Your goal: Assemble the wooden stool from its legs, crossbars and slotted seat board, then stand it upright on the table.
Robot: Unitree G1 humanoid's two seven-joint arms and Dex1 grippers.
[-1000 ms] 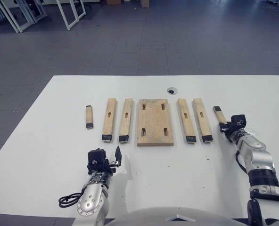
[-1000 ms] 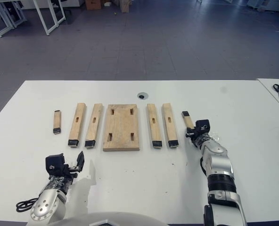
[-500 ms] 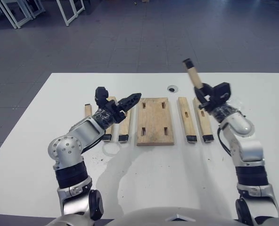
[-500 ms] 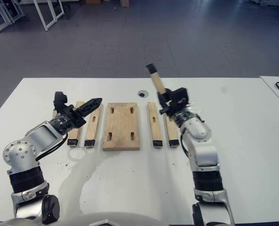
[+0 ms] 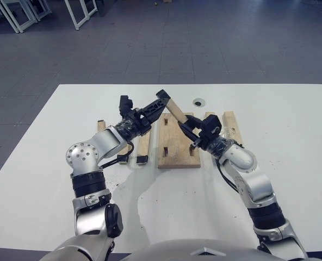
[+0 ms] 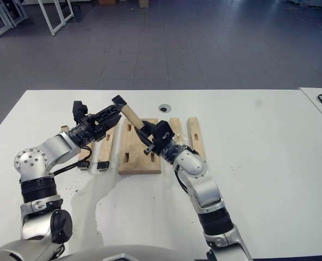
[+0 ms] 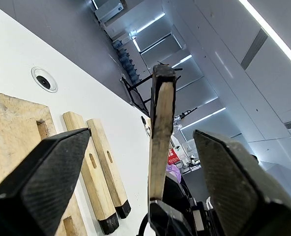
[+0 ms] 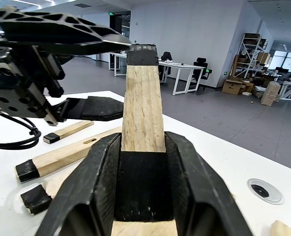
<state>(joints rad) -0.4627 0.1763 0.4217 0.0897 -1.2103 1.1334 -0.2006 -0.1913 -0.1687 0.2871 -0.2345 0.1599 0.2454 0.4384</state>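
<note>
Our right claw [image 5: 192, 130] pinches the short black-tipped wooden crossbar [image 5: 175, 112] above the slotted wooden seat board [image 5: 177, 153]; its long axis slants up leftward, tip between the spread fingers of our left claw [image 5: 154, 109].

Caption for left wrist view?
Open left end effector flanks the crossbar gripped by the right end effector, above seat board.

The left arm [image 5: 104, 142] and right arm [image 5: 256, 187] are shiny silver-grey, with smooth round shells and black rings between them. The left one has a round joint [image 5: 80, 157] dotted with little holes and a thin black cable [image 5: 121, 158]. The left gripper [image 5: 160, 101] and right gripper [image 8: 143, 142] are black
</note>
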